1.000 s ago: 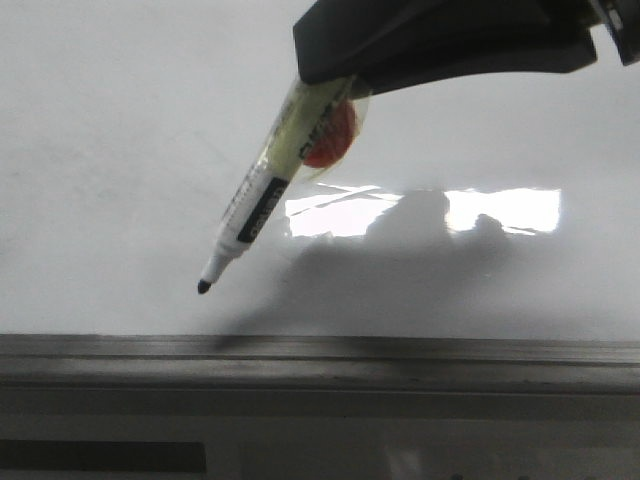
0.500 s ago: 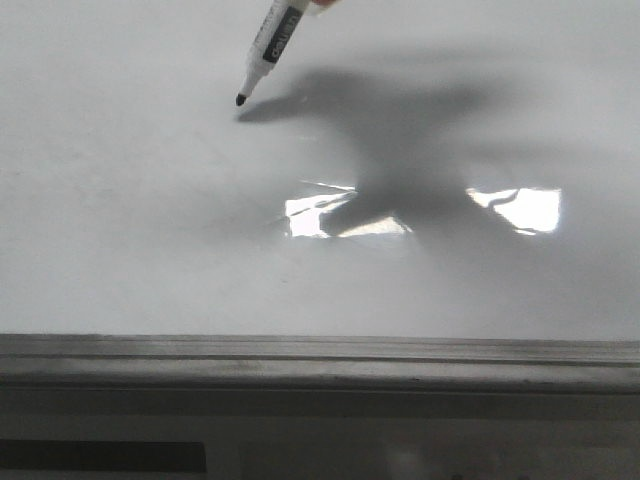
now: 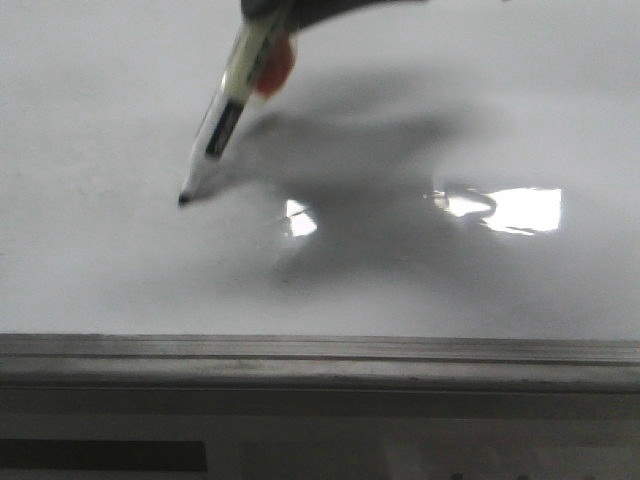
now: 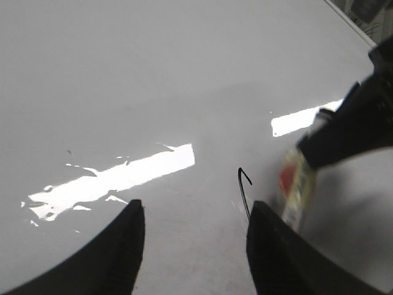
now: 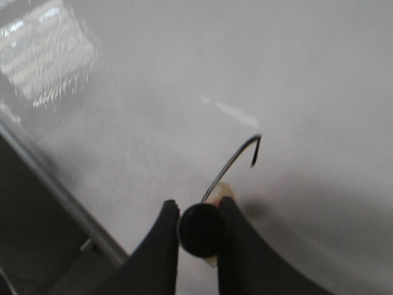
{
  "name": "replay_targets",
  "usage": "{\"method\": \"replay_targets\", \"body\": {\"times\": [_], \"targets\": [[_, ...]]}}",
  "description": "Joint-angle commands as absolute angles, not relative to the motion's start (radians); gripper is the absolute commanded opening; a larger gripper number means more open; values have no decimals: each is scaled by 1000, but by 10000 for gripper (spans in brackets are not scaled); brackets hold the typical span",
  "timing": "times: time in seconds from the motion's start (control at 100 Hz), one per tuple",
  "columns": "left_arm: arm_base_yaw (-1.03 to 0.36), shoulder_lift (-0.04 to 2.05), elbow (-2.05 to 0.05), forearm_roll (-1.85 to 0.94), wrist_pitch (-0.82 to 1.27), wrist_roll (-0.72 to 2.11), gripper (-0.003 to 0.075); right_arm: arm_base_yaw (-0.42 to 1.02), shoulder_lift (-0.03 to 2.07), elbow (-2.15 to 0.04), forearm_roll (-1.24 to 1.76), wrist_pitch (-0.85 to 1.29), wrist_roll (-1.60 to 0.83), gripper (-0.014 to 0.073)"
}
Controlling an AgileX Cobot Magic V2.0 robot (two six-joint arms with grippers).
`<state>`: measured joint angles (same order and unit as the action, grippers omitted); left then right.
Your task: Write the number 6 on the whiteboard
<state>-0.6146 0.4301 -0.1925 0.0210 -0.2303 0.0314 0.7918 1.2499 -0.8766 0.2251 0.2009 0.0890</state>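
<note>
On the whiteboard (image 3: 100, 270), marker (image 3: 226, 115) tip lower than before, nearer the glare (image 3: 520, 208).
Clamped in right gripper (image 5: 198, 212); curved black stroke (image 5: 238, 158) now drawn; left gripper (image 4: 193, 236) spread, empty.

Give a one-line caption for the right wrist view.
Right gripper holding a marker, first curved stroke drawn on the whiteboard.

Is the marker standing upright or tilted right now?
Tilted. In the front view the marker slants from the right gripper down-left to its tip on the whiteboard.
</note>
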Motion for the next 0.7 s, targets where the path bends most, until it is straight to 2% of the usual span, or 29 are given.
{"method": "replay_targets", "body": {"times": [0.0, 0.15, 0.41, 0.53, 0.69], "targets": [[-613, 432, -219, 21, -298, 29, 345, 779, 1223, -864, 177, 180, 61, -70], [-613, 432, -219, 21, -298, 29, 345, 731, 1173, -911, 158, 173, 61, -70], [-618, 436, -219, 68, -204, 29, 345, 814, 1210, -957, 157, 173, 59, -70], [-683, 475, -219, 125, -191, 29, 345, 852, 1176, -957, 157, 168, 59, -70], [-812, 593, -219, 132, -272, 29, 345, 903, 1181, -957, 155, 180, 59, -70]]}}
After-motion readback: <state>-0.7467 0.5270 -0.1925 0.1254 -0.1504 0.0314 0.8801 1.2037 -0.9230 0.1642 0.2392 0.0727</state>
